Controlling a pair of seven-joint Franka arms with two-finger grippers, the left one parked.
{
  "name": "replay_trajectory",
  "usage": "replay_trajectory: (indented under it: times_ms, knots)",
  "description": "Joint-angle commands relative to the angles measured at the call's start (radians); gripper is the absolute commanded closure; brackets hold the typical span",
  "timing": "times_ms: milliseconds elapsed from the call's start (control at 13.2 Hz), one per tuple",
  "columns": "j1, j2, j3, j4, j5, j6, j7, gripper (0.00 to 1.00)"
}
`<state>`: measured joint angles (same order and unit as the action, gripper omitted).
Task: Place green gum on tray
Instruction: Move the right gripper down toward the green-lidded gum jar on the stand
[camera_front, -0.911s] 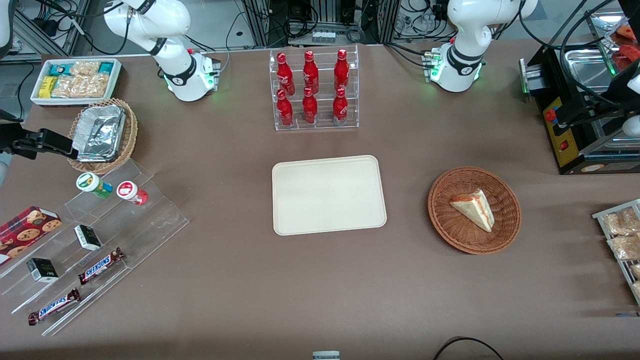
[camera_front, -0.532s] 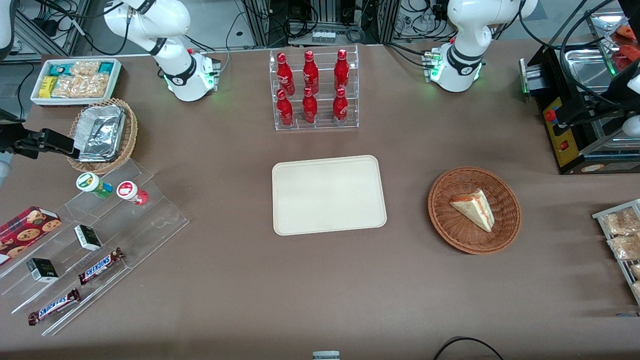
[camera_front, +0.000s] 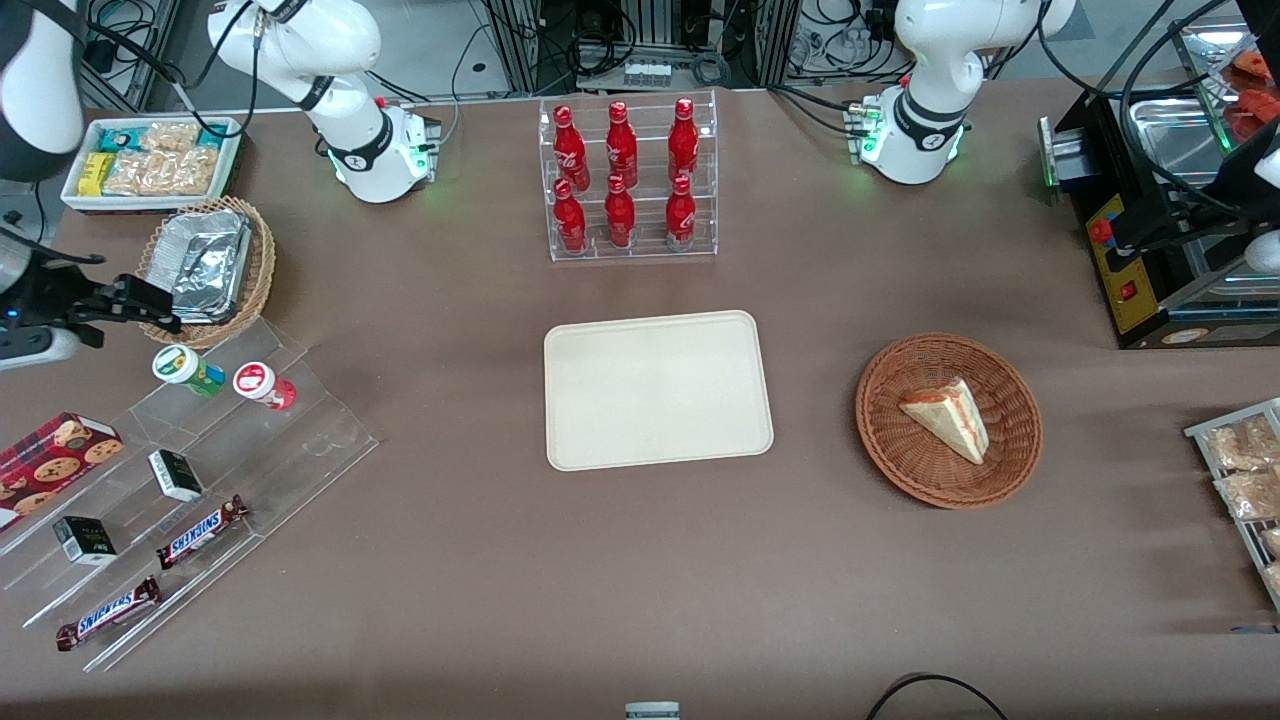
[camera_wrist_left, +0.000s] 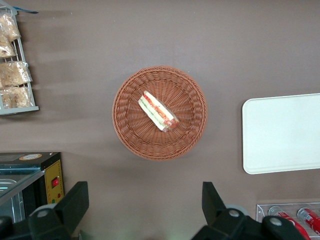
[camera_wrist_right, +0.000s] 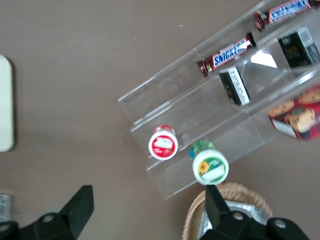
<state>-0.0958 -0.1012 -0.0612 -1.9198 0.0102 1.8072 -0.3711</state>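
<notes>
The green gum (camera_front: 186, 368) is standing on the clear shelf (camera_front: 250, 420), touching nothing but it, right beside the red gum (camera_front: 263, 385). The gripper (camera_front: 135, 305) is hanging high above the edge of the foil basket with its fingers spread wide. The tray (camera_front: 657, 390) is sitting well apart from the shelf.

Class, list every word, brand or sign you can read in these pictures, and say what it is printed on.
"SNICKERS": on the two candy bars on the clear stepped stand.
The green gum lid label: too small to read.
The red gum lid label: unreadable.
Red bottles: script unreadable.
The gripper, open, above the foil basket: no text.
</notes>
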Motion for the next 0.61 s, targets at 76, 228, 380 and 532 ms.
replay_trajectory:
  times_ms: [76, 228, 380, 532]
  knots:
    - [-0.057, -0.066, 0.001, -0.183, -0.010, 0.182, -0.254, 0.01]
    - [-0.073, -0.064, 0.000, -0.243, -0.010, 0.262, -0.371, 0.01]
    - [-0.097, -0.045, 0.000, -0.261, -0.010, 0.299, -0.451, 0.01]
    - [-0.102, -0.032, -0.002, -0.286, -0.009, 0.355, -0.508, 0.01]
